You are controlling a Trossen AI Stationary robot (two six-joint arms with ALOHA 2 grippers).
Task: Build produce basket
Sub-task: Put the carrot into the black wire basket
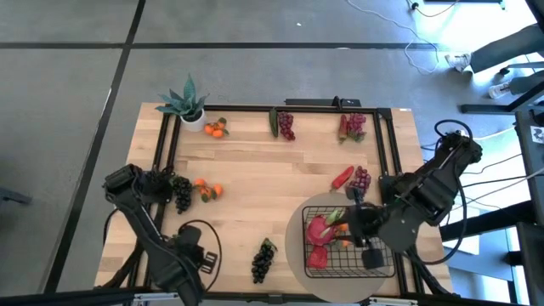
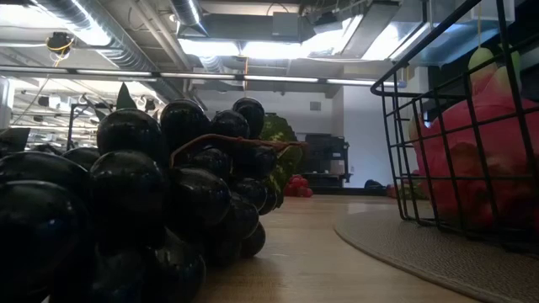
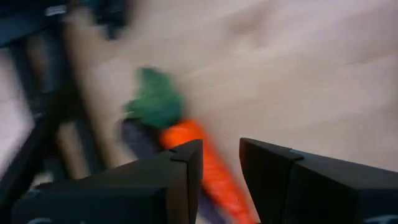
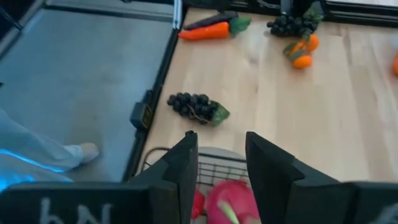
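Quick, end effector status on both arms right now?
Left end effector: partly open over the carrot, not gripping it.
Right end effector: open, empty, above the basket.

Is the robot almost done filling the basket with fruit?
Not yet. The basket holds a pink dragon fruit; the right gripper hangs open above it. The left gripper is at the carrot. Grapes, tangerines and chili are left.
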